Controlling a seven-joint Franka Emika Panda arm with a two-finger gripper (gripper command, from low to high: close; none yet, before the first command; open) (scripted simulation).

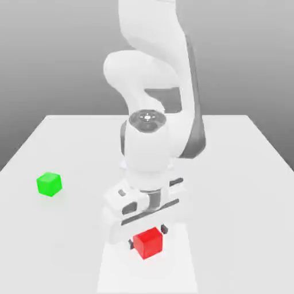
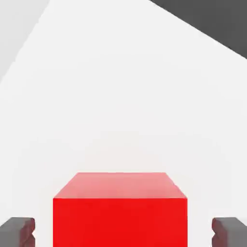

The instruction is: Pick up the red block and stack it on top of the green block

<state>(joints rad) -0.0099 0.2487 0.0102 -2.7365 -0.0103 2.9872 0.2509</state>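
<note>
The red block rests on the white table near its front edge. My gripper is lowered straight over it, with one dark fingertip on each side. In the hand view a strip of table shows between each fingertip and the block's sides, so the jaws stand open around the block without touching it. The green block sits alone on the table, far off toward the exterior view's left and a little farther back.
The white arm rises behind the gripper over the middle of the table. A dark floor area lies beyond the table's edge in the hand view.
</note>
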